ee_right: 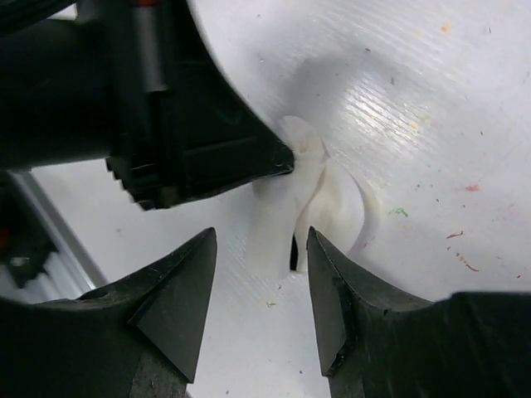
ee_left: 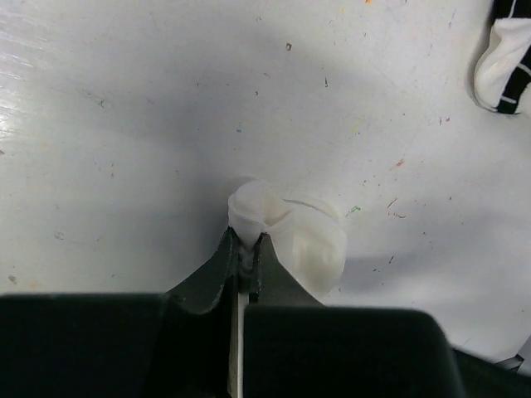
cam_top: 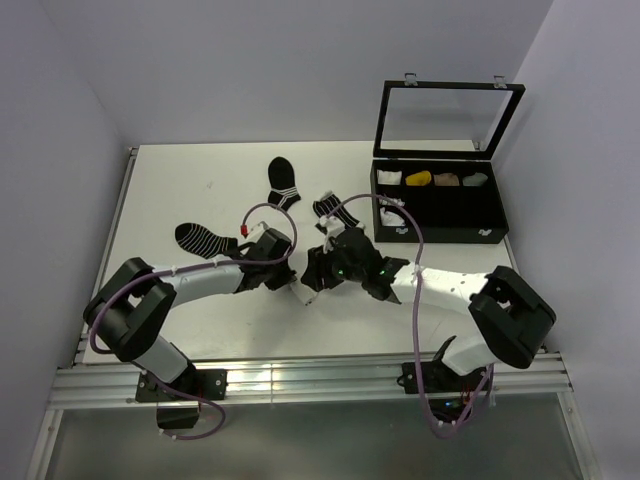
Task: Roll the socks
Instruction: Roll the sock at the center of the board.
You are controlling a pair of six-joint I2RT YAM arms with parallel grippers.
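Note:
The mostly white sock lies bunched on the table between my two grippers; it also shows in the right wrist view. My left gripper is shut on one fold of it, and appears in the top view. My right gripper is open, its jaws on either side of the sock's near end without touching it; in the top view it faces the left one. The black sock with white stripes and white toe lies apart behind them, and its toe shows in the left wrist view.
A black sock with white bands and a black thin-striped sock lie at the back left. An open black compartment box holding rolled items stands at the right. The left gripper's body is close beyond my right fingers.

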